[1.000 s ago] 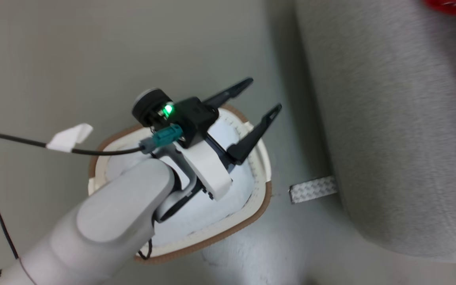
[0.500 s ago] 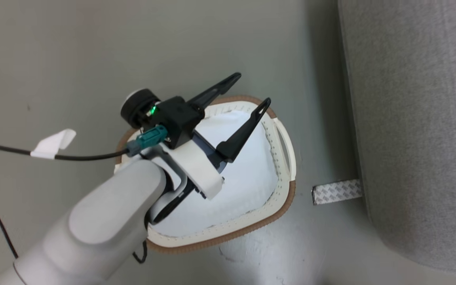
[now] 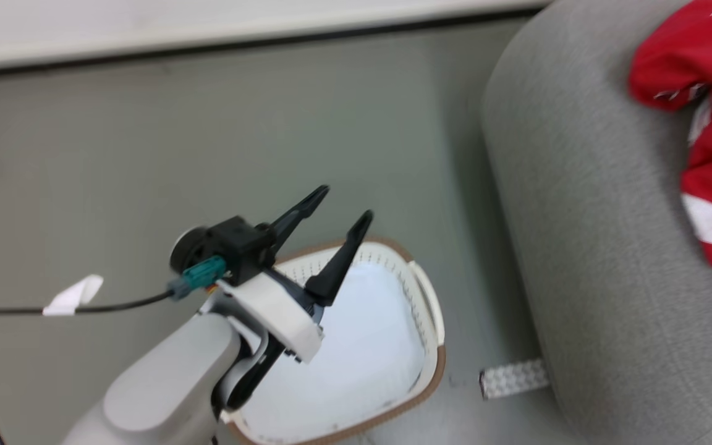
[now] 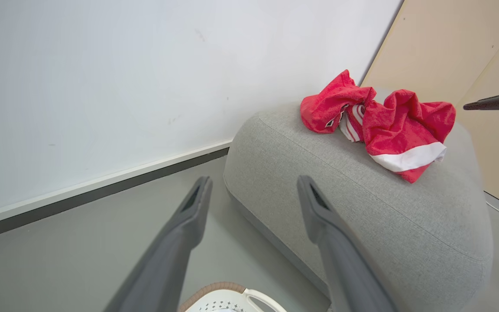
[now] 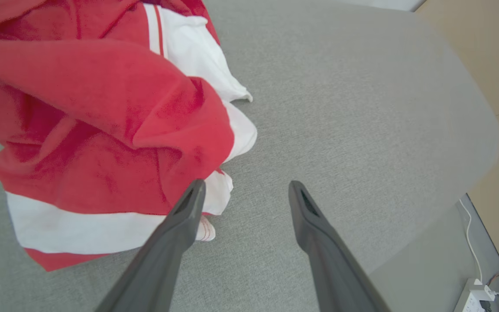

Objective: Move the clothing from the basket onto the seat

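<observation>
The camera had swung up, so the clothes (image 3: 702, 123) showed at 2 o'clock on the seat (image 3: 578, 247). The basket (image 3: 436, 346) at 6 o'clock looked emptied of them. The left gripper (image 3: 345, 202) and right gripper (image 5: 246, 184) had jaws released, holding nothing.

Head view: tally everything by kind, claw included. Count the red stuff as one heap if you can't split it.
seat: 1
basket: 1
white pad, in the basket: 1
red clothing heap, on the seat, garments can't be told apart: 1
patterned strip, on the floor: 1
cable: 1
left claw, open: 1
Total: 7
</observation>
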Controlling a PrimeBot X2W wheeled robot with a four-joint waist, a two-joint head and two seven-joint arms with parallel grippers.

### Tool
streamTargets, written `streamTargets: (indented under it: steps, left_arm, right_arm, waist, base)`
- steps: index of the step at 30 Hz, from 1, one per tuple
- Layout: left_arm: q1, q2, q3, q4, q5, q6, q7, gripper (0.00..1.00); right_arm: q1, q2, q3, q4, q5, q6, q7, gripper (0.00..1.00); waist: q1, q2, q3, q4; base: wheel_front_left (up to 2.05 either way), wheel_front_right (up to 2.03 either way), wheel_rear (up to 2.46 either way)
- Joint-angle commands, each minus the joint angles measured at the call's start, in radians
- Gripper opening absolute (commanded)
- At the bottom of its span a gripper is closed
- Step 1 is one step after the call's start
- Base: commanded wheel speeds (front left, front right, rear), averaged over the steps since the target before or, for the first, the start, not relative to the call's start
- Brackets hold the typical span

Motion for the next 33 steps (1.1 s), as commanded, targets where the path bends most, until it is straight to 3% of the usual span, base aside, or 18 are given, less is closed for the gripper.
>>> streamTargets:
  steps: [1, 10, 17, 24, 33]
  left_arm:
    - [0.023, 0.006, 0.007, 0.0, -0.017, 0.004, -0.005, 1.0]
    - [0.139, 0.031, 0.088, -0.014, -0.056, 0.058, -0.017, 1.0]
    - [0.233, 0.054, 0.185, 0.013, -0.09, 0.129, -0.017, 1.0]
    - [0.378, 0.065, 0.342, -0.011, -0.077, 0.156, -0.017, 1.0]
    - [0.592, -0.01, 0.545, -0.062, 0.019, 0.124, -0.017, 1.0]
  right_arm:
    - [0.011, -0.009, -0.006, -0.022, -0.004, -0.003, 0.001, 1.0]
    - [0.094, 0.043, -0.03, -0.343, -0.055, -0.003, -0.007, 1.0]
    - [0.211, 0.143, -0.033, -0.535, -0.065, -0.003, -0.134, 1.0]
    - [0.336, 0.273, -0.031, -0.586, -0.107, -0.003, -0.291, 1.0]
    - [0.504, 0.405, 0.021, -0.533, -0.255, -0.003, -0.537, 1.0]
  waist:
    - [0.0002, -0.0001, -0.1, -0.002]
    - [0.0002, -0.0001, -0.292, 0.042]
    - [0.0002, -0.0001, -0.381, 0.124]
    - [0.0002, -0.0001, -0.42, 0.191]
    - [0.0002, -0.0001, -0.456, 0.225]
  base:
    - [0.0, 0.0, 0.0]
    - [0.0, 0.0, 0.0]
    - [0.0, 0.0, 0.0]
    - [0.0, 0.0, 0.0]
    - [0.0, 0.0, 0.0]
